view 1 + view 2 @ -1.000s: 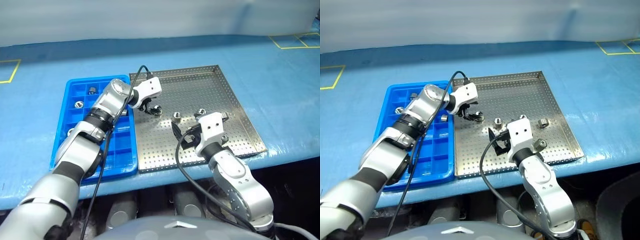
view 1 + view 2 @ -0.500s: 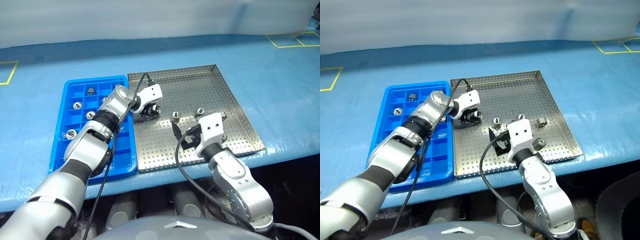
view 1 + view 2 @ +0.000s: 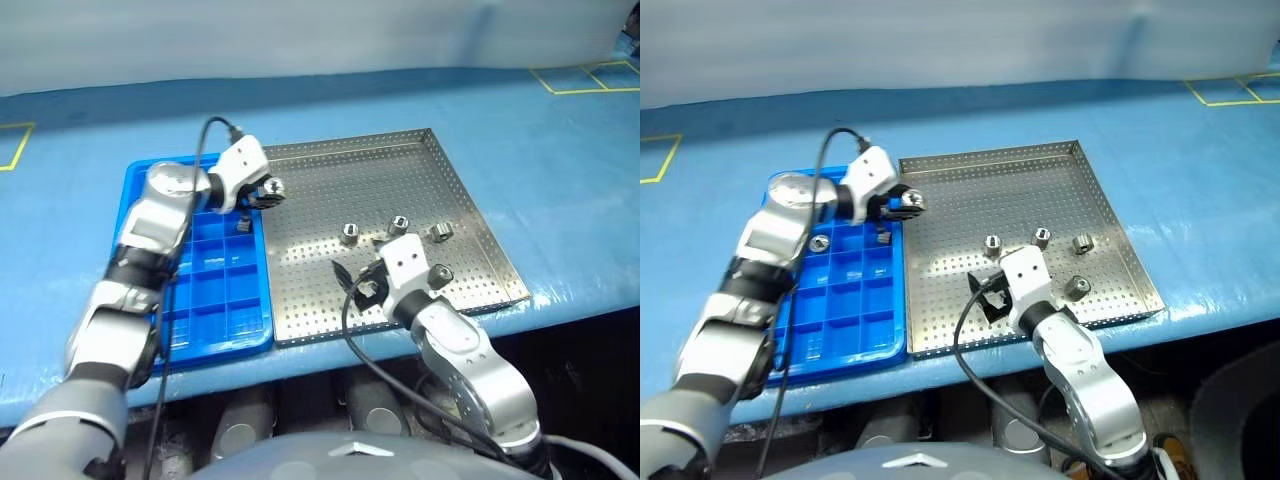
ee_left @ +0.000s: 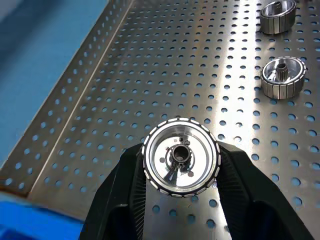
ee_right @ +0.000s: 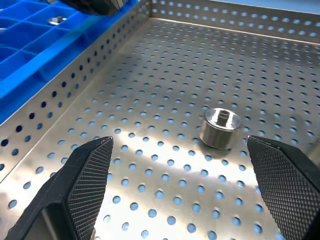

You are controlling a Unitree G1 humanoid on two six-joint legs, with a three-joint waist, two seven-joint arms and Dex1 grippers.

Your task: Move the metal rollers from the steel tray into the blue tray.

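The steel tray (image 3: 330,175) lies on the blue table with the blue tray (image 3: 222,300) against its left side. My left gripper (image 3: 268,187) is shut on one metal roller (image 4: 181,156), held in the air above the steel tray's left rim, beside the blue tray. Several more rollers (image 3: 349,234) (image 3: 399,224) (image 3: 438,232) rest on the steel tray's floor. My right gripper (image 3: 356,284) hovers open and low over the tray's near part, with one roller (image 5: 220,127) lying ahead of its fingers. A few rollers (image 3: 820,242) sit in blue tray compartments.
The table's front edge (image 3: 560,300) runs just below both trays. Yellow tape marks (image 3: 575,78) lie at the far right, and another tape mark (image 3: 15,145) at the far left. A black cable (image 3: 205,135) arcs over my left wrist.
My left gripper shut on a roller in the steel tray, lifted it and carried it left to the tray's rim. The right gripper shifted slightly lower and left, staying open.
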